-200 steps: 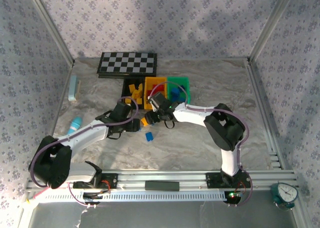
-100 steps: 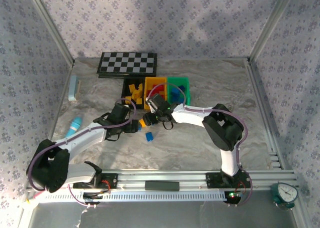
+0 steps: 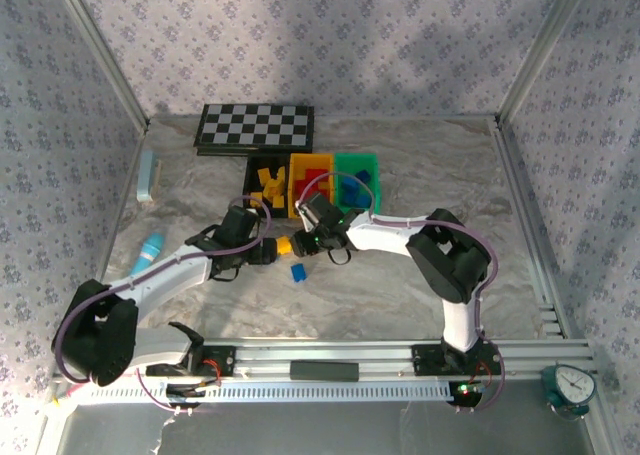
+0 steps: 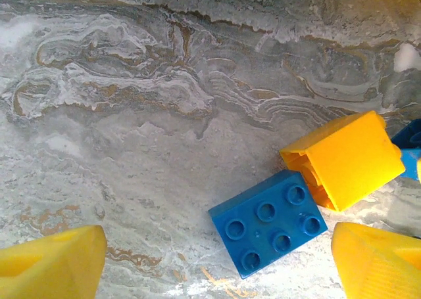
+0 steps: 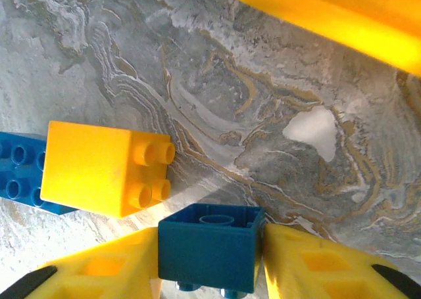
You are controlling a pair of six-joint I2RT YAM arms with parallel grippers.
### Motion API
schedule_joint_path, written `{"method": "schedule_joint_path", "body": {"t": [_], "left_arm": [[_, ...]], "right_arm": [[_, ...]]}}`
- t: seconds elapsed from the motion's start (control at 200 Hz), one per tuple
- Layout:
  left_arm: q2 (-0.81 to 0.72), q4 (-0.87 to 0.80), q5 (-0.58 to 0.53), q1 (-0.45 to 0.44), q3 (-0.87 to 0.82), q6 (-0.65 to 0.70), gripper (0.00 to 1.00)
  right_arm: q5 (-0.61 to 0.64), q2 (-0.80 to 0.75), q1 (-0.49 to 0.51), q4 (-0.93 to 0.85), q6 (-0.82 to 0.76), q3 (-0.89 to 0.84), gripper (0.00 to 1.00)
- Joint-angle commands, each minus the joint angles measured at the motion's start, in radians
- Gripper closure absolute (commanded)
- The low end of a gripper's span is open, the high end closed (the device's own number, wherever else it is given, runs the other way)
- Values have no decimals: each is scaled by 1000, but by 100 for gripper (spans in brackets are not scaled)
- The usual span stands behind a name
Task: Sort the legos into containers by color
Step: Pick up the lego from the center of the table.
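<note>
- The right gripper [image 5: 206, 253] is clamped on a small dark blue brick [image 5: 206, 245]. Its yellow fingers [image 5: 105, 273] press against both sides of the brick, which is turned hollow side up.
- A second ago, the overhead view showed this gripper closer to the bins. It has since moved slightly toward the near edge, and now sits at the yellow brick [image 3: 284, 245].
- The yellow brick [image 5: 99, 169] lies tipped on its side on the marbled table [image 5: 276, 82], just beside the held brick.
- The left gripper [image 4: 210, 273] is spread wide with nothing between its fingers. It has barely moved since the earlier view.
- A six-stud blue brick [image 4: 268, 221] sits stud side up on the table, touching the yellow brick [image 4: 342, 158]. The yellow brick has shifted slightly.
- Behind the grippers, three bins stand side by side:
  - the black bin [image 3: 248, 180] holds yellow bricks
  - the yellow bin [image 3: 310, 158] holds red bricks
  - the green bin [image 3: 355, 157] holds blue bricks
- A checkerboard [image 3: 255, 127] lies behind the bins.
</note>
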Motion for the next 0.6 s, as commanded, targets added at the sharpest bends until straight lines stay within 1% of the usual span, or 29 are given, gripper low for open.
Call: {"method": "schedule_joint_path", "body": {"t": [0.0,0.1,0.18,0.29,0.425,0.51,0.595], "left_arm": [[-35,-2,9,10,-7,-9,12],[-36,-3,8,13,-7,-9,12],[-34,-2,11,15,-7,-9,12],[-30,-1,15,16,-5,-12,12],[-26,-2,30,17,-6,-17,13],[-28,2,69,15,-15,-17,14],[-31,10,114,12,-31,-23,15]], "right_arm": [[17,25,-9,-33,17,-29,58],[31,8,-28,-34,19,-54,60],[31,-16,-41,-26,20,-80,64],[48,-60,-51,-33,15,-101,65],[100,-139,-79,-60,-1,-108,65],[132,-195,-122,-73,-11,-111,65],[170,-244,-186,-85,-10,-115,65]]}}
